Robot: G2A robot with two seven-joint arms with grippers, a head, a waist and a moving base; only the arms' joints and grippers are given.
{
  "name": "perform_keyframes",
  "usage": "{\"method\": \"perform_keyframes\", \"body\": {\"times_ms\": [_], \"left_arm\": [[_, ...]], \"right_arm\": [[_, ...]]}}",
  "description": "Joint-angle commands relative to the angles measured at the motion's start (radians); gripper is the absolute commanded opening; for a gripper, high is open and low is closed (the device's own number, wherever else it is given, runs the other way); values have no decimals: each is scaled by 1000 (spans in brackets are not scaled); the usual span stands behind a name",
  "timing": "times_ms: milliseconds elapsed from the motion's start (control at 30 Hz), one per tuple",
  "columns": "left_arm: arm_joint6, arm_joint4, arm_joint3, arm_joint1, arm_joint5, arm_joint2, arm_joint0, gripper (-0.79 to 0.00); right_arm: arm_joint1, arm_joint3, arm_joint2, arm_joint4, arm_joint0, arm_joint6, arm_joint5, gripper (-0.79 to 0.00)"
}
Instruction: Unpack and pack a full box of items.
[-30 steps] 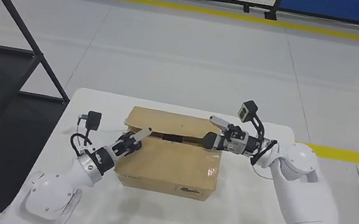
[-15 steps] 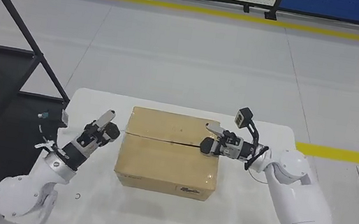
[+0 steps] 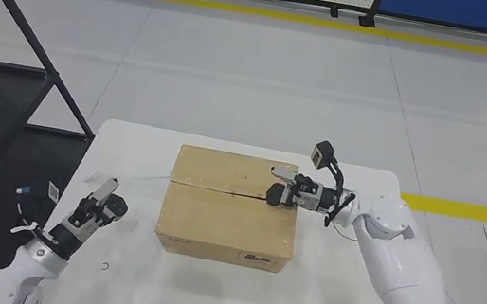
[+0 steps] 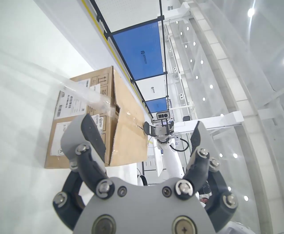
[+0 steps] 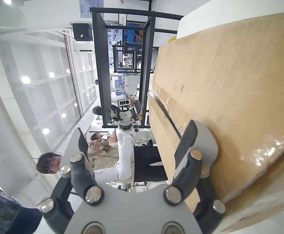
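A closed brown cardboard box [image 3: 230, 206] stands in the middle of the white table [image 3: 346, 293], with a slit seam [image 3: 219, 187] running along its top. My right gripper [image 3: 275, 184] is open at the right end of that seam. In the right wrist view, one finger [image 5: 188, 139] rests on the box [image 5: 221, 88] beside the seam [image 5: 164, 113], and the other finger is off its edge. My left gripper [image 3: 112, 195] hangs open over the table, well left of the box. From its wrist view, that gripper [image 4: 144, 135] faces the labelled end of the box [image 4: 88, 115], where a strip of clear tape [image 4: 88, 94] sticks out.
A black metal frame [image 3: 10, 48] stands past the table's left edge. A small ring-like bit [image 3: 103, 266] lies on the table near the front left. Bare table surface lies in front of the box and to its right.
My left gripper has drawn back from the seam on the box top to the table's left front. My right gripper has barely moved and is still at the seam near the box's right end.
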Motion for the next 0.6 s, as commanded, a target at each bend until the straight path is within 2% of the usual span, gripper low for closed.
{"method": "perform_keyframes", "body": {"times_ms": [0, 233, 333, 567], "left_arm": [[1, -1, 0, 0, 0, 0, 0, 0], [4, 7, 0, 0, 2, 1, -1, 0], [53, 61, 7, -2, 27, 25, -9, 0], [72, 19, 118, -8, 86, 80, -70, 0]], "right_arm": [[0, -1, 0, 1, -1, 0, 0, 0], [0, -2, 1, 3, -4, -7, 4, 0], [4, -37, 9, -4, -20, -29, 33, 0], [30, -60, 64, -1, -57, 7, 56, 0]]}}
